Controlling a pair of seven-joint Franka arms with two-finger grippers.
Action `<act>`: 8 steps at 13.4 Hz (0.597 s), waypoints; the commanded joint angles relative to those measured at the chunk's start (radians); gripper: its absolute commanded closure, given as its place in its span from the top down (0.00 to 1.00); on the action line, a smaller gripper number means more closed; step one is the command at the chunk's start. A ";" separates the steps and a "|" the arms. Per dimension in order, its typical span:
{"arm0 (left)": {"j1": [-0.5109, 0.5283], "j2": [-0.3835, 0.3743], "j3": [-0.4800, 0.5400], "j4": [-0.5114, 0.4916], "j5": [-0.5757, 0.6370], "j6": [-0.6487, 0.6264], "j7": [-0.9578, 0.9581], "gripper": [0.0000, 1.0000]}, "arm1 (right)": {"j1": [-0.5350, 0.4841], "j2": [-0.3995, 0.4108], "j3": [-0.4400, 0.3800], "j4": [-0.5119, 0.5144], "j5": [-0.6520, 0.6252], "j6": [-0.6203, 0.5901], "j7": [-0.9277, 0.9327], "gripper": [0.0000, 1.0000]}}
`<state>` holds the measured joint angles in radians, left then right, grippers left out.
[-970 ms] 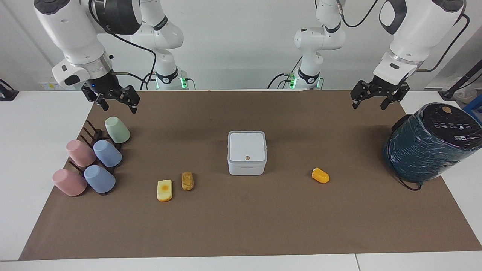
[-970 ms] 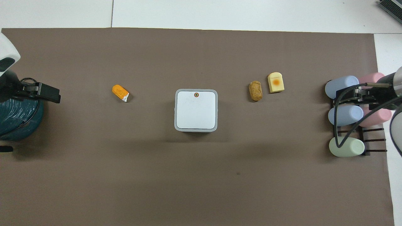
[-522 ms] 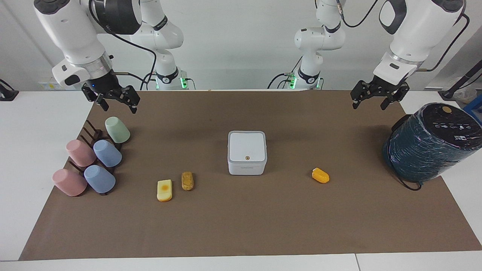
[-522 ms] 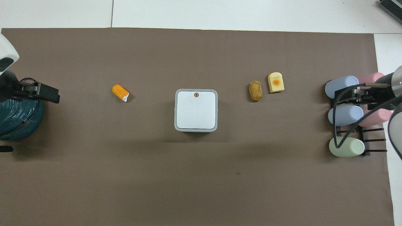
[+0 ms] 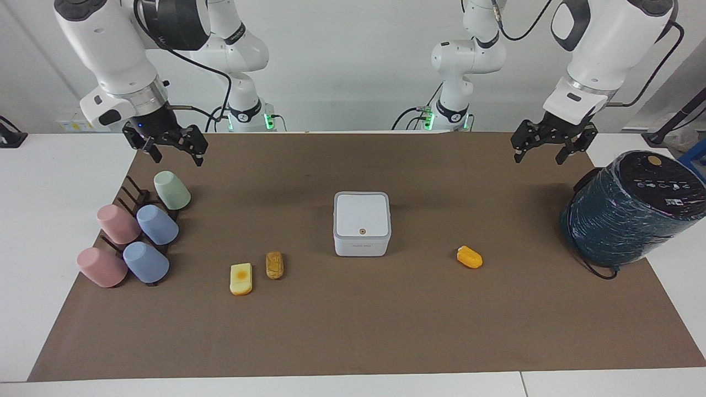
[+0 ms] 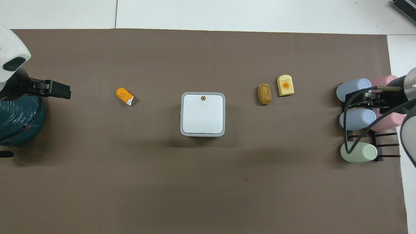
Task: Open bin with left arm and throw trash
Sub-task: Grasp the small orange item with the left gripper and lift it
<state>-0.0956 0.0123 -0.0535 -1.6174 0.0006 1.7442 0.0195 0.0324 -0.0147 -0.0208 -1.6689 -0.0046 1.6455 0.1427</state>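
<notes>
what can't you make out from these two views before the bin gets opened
- Inside of the small white square plastic bin: its lid is shut in both views, so the contents are hidden.
- Large dark teal wrapped cylinder: overhead view, cut off by the frame edge and partly covered by the left gripper.
- Pastel pink cups: overhead view, partly covered by the right gripper and its cable.

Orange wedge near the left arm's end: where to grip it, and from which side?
Judging from its pose, come straight down and pinch the orange wedge across its narrow width at mid-length. It lies flat on the mat, elongated, nothing close beside it, so the long sides are free for the fingers.
</notes>
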 commanded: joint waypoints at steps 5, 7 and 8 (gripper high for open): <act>-0.203 -0.100 0.003 -0.231 0.007 0.265 -0.284 0.23 | -0.002 -0.007 0.002 -0.011 -0.026 0.010 0.006 1.00; -0.269 -0.082 0.003 -0.257 0.004 0.390 -0.441 0.23 | -0.002 -0.007 0.005 -0.012 -0.026 0.011 0.008 1.00; -0.294 -0.057 0.003 -0.263 0.002 0.459 -0.508 0.23 | 0.000 -0.007 0.005 -0.012 -0.025 0.013 0.008 1.00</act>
<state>-0.3366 -0.0404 -0.0653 -1.8223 -0.0002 2.0831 -0.3719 0.0325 -0.0147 -0.0205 -1.6689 -0.0195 1.6463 0.1428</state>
